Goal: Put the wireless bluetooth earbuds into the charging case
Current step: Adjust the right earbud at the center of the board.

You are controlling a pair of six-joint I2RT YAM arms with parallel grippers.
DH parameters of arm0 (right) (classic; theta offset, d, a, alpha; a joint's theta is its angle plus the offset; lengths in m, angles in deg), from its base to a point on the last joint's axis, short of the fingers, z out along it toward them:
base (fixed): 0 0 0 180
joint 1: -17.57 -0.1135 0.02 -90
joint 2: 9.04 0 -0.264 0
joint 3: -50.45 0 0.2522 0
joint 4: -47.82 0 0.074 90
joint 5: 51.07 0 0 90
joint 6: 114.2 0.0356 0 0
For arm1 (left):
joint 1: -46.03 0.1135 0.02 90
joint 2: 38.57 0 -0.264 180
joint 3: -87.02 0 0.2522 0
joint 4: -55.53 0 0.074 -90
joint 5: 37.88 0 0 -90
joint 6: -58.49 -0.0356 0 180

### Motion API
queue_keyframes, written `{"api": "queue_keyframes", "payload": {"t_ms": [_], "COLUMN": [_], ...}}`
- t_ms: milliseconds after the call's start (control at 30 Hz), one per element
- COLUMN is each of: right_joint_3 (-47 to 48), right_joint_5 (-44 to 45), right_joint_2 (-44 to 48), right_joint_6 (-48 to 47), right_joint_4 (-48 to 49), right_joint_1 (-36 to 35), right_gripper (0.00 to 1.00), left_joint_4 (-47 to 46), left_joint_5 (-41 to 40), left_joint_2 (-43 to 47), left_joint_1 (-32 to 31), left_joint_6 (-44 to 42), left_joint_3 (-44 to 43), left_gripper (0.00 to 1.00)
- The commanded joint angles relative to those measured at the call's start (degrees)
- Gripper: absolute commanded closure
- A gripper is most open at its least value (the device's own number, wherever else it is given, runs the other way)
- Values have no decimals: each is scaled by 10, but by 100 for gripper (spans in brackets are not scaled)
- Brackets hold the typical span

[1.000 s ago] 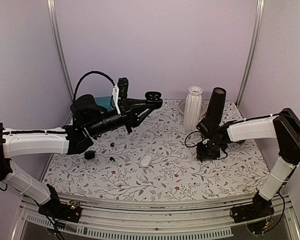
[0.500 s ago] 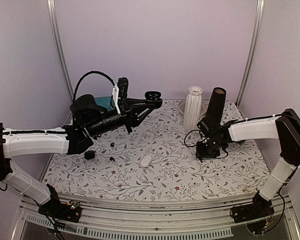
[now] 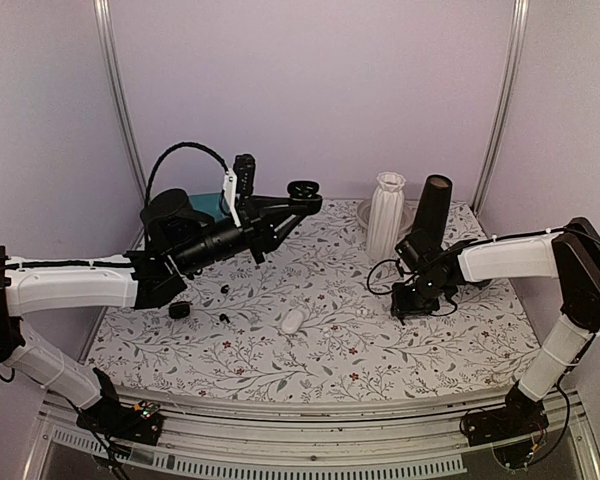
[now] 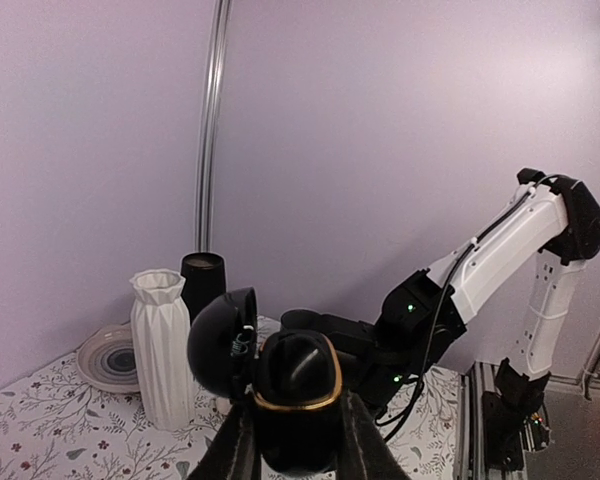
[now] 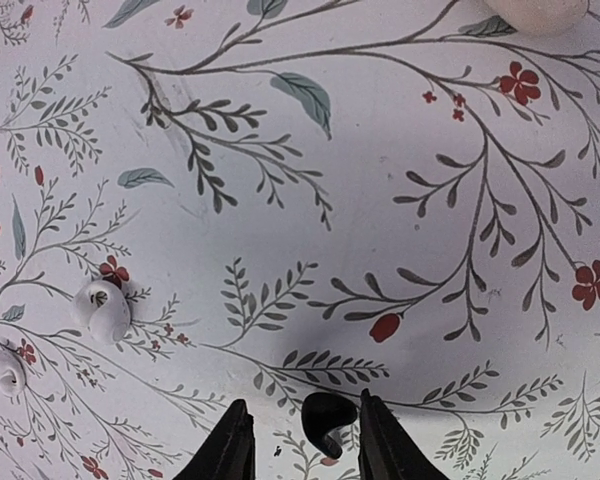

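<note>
Black charging case (image 4: 295, 385) clamped in left pincer (image 4: 296, 445); right pincer (image 5: 303, 435) seemingly open astride an earbud (image 5: 328, 418).

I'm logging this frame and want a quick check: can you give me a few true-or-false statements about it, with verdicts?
1. The left end effector grips a black charging case with its lid open. True.
2. The charging case rests on the table. False: it is held up in the air.
3. A black earbud lies between the right end effector's fingers. True.
4. The white vase lies on its side. False: it stands upright.
</note>
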Motion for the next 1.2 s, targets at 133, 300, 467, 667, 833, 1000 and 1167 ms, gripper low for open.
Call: {"api": "queue_keyframes", "payload": {"t_ms": [133,300,467,667,833,1000,1167], "right_joint_3": [-5,-7,-10,-14,-17,-17,-15], "right_joint_5": [-10,-9,-4,-13,-23,-21,-17], "right_joint_2": [6,5,0,-6,-16,-27,-31], "right_joint_6": [-13,-14,-7,-15,-26,-28,-28], "right_joint_4": [11,4,-4,5,18,23,21], "right_joint_1": [4,7,13,13,14,15,15], "right_gripper": [66,66,67,69,69,70,71], "left_joint_4": [-3,-3,-4,-6,-6,-5,-3], "left_joint_5": [-9,-9,-9,-7,-6,-7,-7], "left_joint_2": [17,19,19,16,15,17,18], "left_joint_1": [10,10,11,11,12,11,11], "left_joint_6": [-3,-2,-1,-1,0,-1,0], "left_joint_3": [10,12,13,12,11,11,11], "left_gripper": [100,100,100,100,100,100,100]}}
